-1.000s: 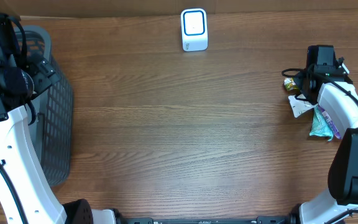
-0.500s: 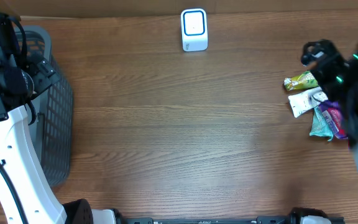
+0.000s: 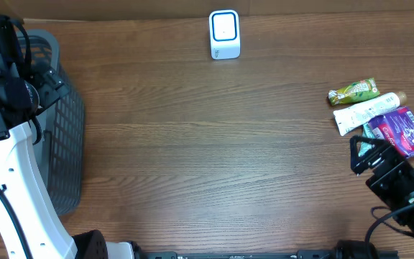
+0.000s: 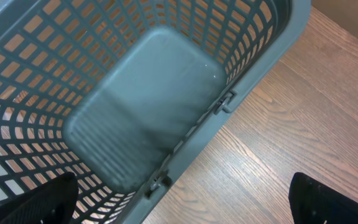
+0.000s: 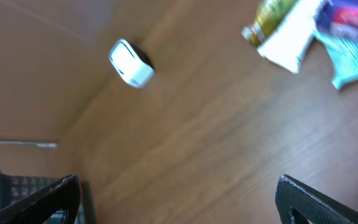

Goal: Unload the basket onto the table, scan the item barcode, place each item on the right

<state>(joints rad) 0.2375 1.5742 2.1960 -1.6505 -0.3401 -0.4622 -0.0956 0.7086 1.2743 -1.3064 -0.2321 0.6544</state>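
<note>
A broad stretch of wood runs across the desk between the basket at the left edge and a cluster of items at the right edge. The cluster is a green packet, a white tube, a purple packet and a teal packet, lying close together. The scanner stands at the far edge, well apart from them. The right arm sits at the near right corner, just beside the cluster, and the right fingers are spread, holding nothing. The left arm hangs over the basket, with the left fingers spread wide above its ribbed floor.
</note>
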